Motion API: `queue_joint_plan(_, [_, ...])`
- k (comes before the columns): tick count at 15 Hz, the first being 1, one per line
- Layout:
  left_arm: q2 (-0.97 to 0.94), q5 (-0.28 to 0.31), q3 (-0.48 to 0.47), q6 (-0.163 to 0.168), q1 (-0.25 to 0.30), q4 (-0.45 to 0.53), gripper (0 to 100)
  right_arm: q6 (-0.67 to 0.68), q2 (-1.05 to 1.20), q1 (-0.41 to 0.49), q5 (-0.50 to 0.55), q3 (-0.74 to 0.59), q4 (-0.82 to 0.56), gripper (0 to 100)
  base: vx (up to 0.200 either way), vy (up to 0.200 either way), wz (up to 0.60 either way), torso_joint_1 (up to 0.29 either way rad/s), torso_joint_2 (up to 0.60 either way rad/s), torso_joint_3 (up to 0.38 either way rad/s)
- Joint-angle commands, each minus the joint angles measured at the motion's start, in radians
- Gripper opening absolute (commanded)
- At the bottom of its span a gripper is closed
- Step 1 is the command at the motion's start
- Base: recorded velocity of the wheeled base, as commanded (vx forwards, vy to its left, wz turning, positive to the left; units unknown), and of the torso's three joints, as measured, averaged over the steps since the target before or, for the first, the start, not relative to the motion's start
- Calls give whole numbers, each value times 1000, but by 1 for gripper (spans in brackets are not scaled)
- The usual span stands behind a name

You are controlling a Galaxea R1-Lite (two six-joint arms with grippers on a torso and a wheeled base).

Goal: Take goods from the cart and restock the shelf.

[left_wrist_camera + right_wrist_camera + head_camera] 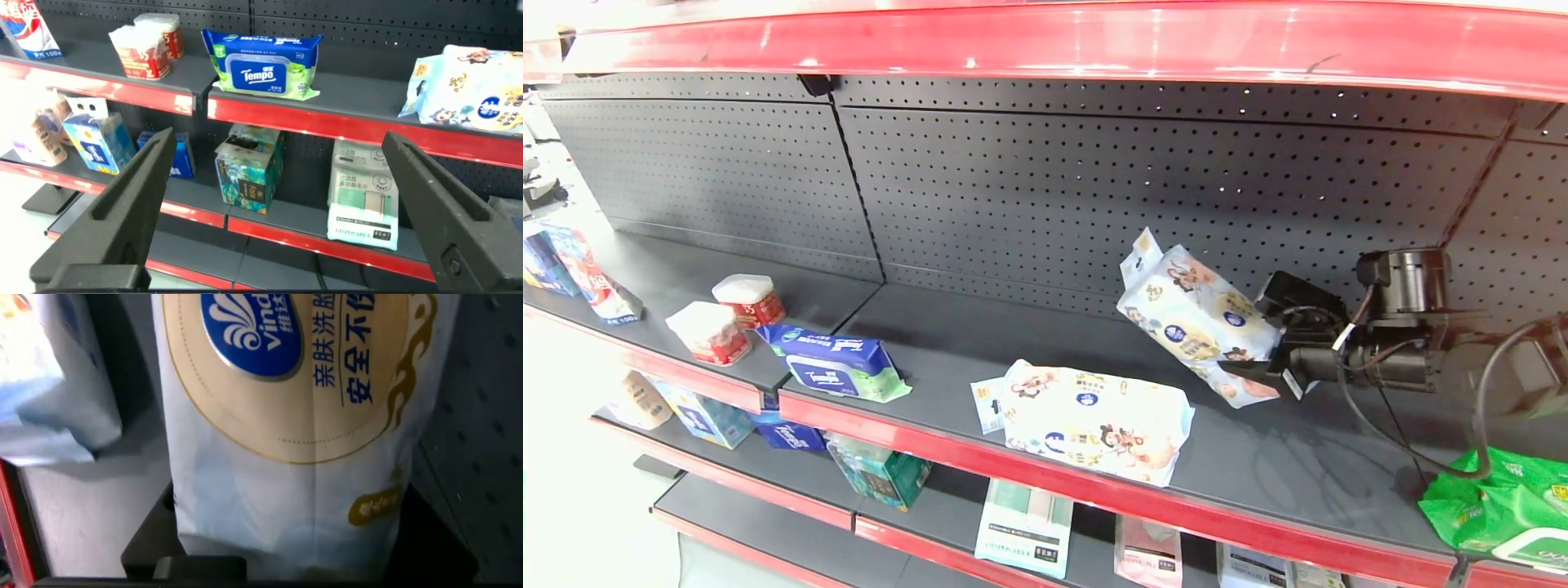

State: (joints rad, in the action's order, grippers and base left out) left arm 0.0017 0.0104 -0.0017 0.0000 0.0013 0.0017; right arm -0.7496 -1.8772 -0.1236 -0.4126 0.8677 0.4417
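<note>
My right gripper is shut on a white cartoon-printed tissue pack, holding it tilted just above the dark shelf, near the pegboard back. In the right wrist view this pack sits between the black fingers. A second pack of the same kind lies flat at the shelf's front edge, left of and in front of the held one. My left gripper is open and holds nothing, low in front of the shelves and facing the lower tiers.
A blue wipes pack and two red-and-white tubs sit further left on the shelf. Green packs lie at the right front. A red upper shelf lip overhangs. Lower tiers hold a green tissue box and standing packets.
</note>
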Motion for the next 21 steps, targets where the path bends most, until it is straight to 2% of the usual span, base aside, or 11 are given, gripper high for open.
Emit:
queue_joint_plan(1, [1,0,0,0,0,0,100,-24,-49,-34,-2,30,2,0,0,0,0,0,0,0])
queue_joint_plan(8, [1,0,0,0,0,0,100,-28,-134,-73,0,108,3,0,0,0,0,0,0,0])
queue_joint_plan(18, [1,0,0,0,0,0,100,-31,-171,-105,8,100,2,0,0,0,0,0,0,0])
queue_joint_plan(19, [1,0,0,0,0,0,100,-31,-171,-106,8,99,2,100,0,0,0,0,0,0])
queue_joint_plan(21, [1,0,0,0,0,0,100,-24,-180,-120,6,103,5,100,0,0,0,0,0,0])
